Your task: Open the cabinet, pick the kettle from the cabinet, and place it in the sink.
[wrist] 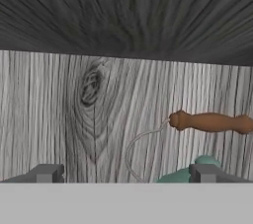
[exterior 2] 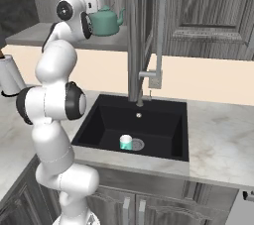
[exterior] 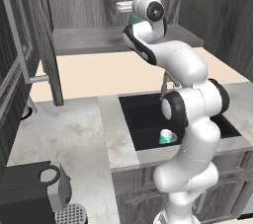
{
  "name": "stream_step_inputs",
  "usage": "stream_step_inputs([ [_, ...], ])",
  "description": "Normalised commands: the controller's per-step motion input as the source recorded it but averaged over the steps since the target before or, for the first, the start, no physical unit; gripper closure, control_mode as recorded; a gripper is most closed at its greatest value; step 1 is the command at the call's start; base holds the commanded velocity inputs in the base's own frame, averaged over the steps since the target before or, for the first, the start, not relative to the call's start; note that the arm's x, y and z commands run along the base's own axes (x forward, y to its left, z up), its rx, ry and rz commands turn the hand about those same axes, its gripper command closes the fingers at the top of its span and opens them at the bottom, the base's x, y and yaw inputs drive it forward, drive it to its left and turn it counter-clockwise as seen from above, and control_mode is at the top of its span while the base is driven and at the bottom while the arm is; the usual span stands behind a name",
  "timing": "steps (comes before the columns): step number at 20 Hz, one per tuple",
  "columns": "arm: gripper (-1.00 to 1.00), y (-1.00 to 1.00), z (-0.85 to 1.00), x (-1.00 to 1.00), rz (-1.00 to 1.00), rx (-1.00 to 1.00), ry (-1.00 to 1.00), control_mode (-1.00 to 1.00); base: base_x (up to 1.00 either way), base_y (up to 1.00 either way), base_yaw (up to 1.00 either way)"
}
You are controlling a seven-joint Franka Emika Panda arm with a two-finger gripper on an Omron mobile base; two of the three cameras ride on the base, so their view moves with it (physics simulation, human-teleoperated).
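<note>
Kettle (exterior 2: pixel 105 23) shows whole from the right base, handle and lid alone past the wide-open hand (wrist: pixel 123 172), cabinet (wrist: pixel 123 114) back wall close behind.

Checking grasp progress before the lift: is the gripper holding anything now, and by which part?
Nothing is held. The gripper is open, reaching toward the green kettle in the cabinet.

A green kettle (exterior 2: pixel 105 22) sits on the cabinet (exterior 2: pixel 208 11) shelf above the sink (exterior 2: pixel 106 120).
</note>
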Motion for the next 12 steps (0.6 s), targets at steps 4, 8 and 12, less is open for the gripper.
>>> stream_step_inputs([
  [4,-1.00,0.02,-0.05,0.13,0.00,0.00,0.00,-1.00,0.00,0.00,0.00],
  [8,-1.00,0.00,-0.04,0.15,0.00,0.00,0.00,-1.00,0.00,0.00,0.00],
  [12,-1.00,0.00,-0.03,0.16,0.00,0.01,0.00,-1.00,0.00,0.00,0.00],
])
